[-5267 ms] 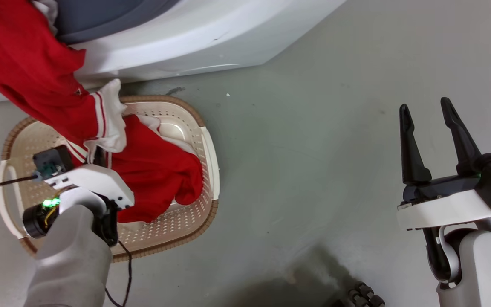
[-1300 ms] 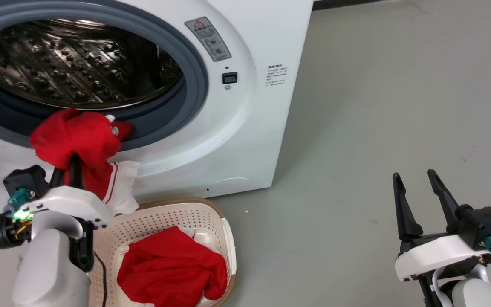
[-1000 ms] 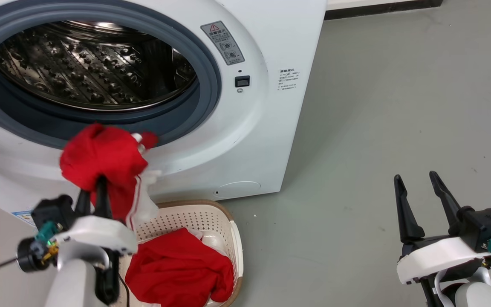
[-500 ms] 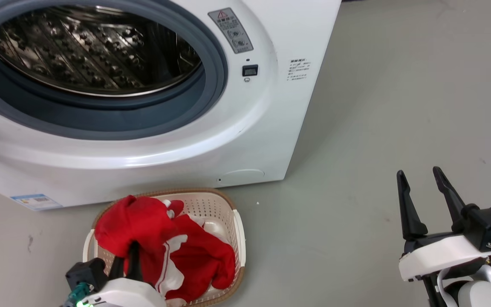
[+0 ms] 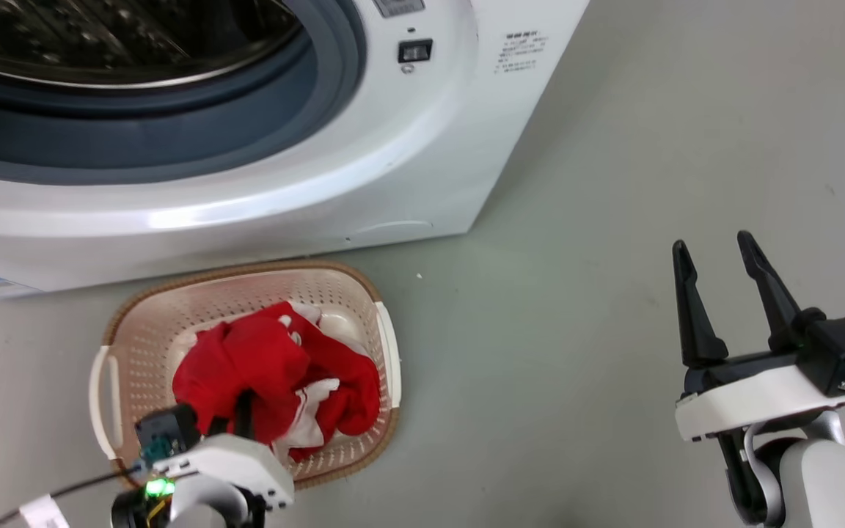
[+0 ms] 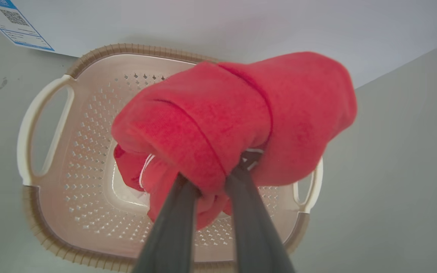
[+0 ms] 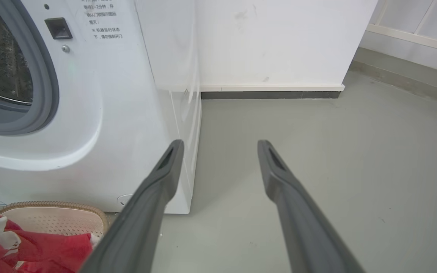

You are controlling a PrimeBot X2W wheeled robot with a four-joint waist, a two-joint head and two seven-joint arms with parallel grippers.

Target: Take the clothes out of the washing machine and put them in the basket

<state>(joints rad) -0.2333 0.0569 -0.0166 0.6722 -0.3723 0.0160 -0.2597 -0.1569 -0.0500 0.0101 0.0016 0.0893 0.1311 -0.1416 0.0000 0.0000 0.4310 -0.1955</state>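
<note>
the clothes point(image 6: 203, 113) are pinched by the left gripper point(image 6: 214, 175) over the basket point(image 6: 127, 48), inside its rim, just near of the washing machine point(image 5: 393, 147); the right gripper point(image 5: 713, 255) is held spread above open floor point(image 5: 554, 352) at right.

— Any room in the basket point(image 5: 145, 331)?
— Its left side lies bare; the clothes point(image 5: 261, 367) heap against its right wall, and the washing machine point(image 5: 364, 169) stands just behind its far rim.
— And beside it?
— Bare floor point(image 5: 540, 330) off its right rim.

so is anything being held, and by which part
Left gripper pinches a bunched fold of the soft red fabric garment; right gripper holds nothing.
</note>
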